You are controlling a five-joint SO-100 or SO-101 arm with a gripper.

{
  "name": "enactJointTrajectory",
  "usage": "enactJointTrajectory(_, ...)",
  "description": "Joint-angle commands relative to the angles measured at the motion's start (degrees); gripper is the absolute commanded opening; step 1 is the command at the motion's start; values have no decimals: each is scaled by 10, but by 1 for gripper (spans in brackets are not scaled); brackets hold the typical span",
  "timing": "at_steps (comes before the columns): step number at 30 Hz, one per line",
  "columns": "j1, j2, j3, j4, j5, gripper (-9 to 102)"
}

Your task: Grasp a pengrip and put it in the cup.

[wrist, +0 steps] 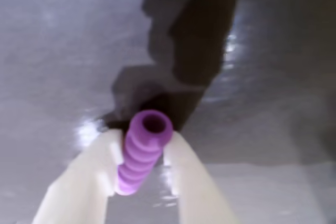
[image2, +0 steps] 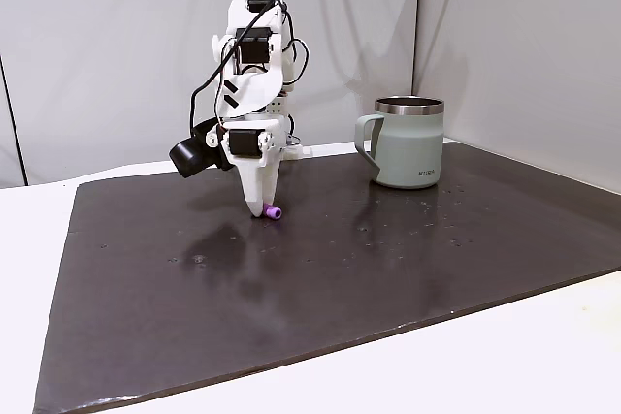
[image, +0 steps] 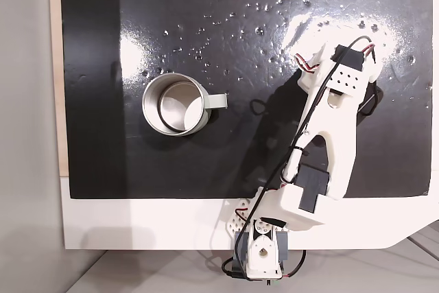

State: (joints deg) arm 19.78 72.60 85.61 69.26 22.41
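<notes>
Purple and bumpy, the pengrip (wrist: 143,150) sits between the two pale fingers (wrist: 94,171) in the wrist view, and they look pressed on its sides, pinching it. In a fixed view from the side, the pengrip (image2: 273,211) pokes out at the fingertips, right down at the black mat (image2: 340,278) on the table (image2: 39,239). It seems to touch the mat or hang just above it; I cannot tell which. The arm (image2: 250,94) stands straight up over it, most likely so the fingers can come down from above and catch such a tiny thing. The cup (image2: 408,143) waits well apart, handle toward the arm. From above, the cup (image: 168,125) shows its pale inside, with nothing purple in it, but there the arm covers the fingers.
</notes>
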Motion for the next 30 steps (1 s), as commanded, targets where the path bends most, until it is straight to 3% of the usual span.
enactJointTrajectory(1,-15,67,-33,72,-9,0)
enactJointTrajectory(6,-40,154,-51,192,-9,0)
enactJointTrajectory(13,-113,287,-47,274,-38,0)
enactJointTrajectory(19,-276,379,-23,308,-79,0)
enactJointTrajectory(30,-530,439,10,292,-75,0)
